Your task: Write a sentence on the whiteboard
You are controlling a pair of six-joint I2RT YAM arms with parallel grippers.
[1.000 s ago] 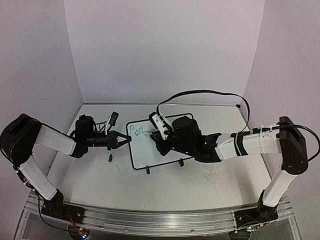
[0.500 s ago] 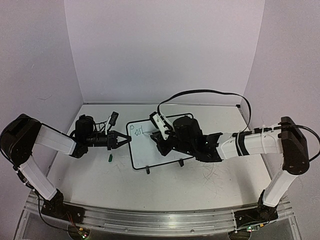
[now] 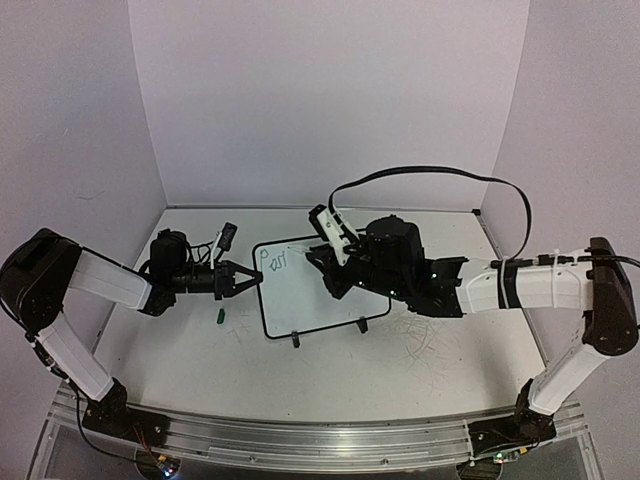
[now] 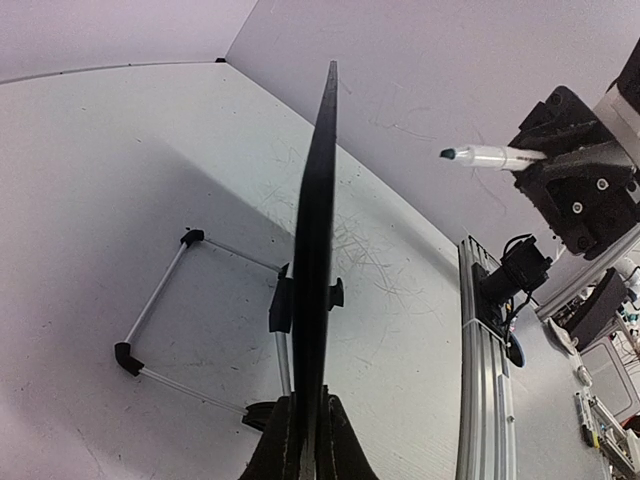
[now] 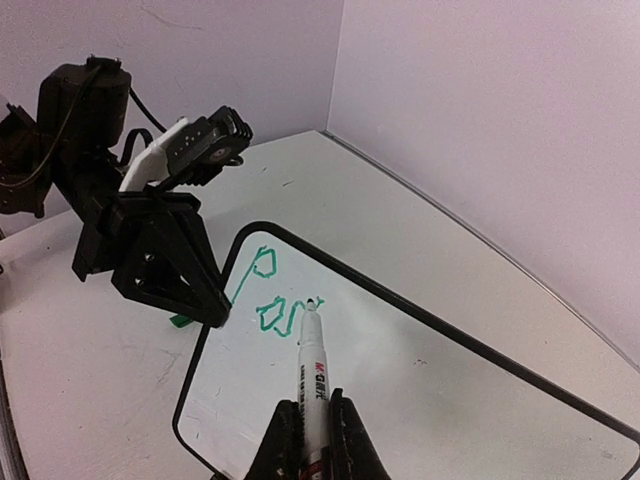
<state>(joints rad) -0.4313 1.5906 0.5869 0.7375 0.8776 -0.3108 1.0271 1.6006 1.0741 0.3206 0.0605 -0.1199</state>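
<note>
Gripping the whiteboard [image 3: 318, 300] by its black rim, the left pincer [image 3: 252, 279] is closed tight on the edge, and the board stands upright on the tabletop [image 3: 420, 360], stretching away from those fingers toward the other arm. The right pincer [image 5: 305, 428] is clamped shut around a white marker [image 5: 313, 375] that points forward out of its fingers. The left wrist view shows the marker's tip held clear of the board's face. The sentence [image 3: 277, 262], only a few green letters, sits just ahead of that tip, beside the left pincer's fingertips. A small green object [image 3: 220, 318] lies near the left pincer.
</note>
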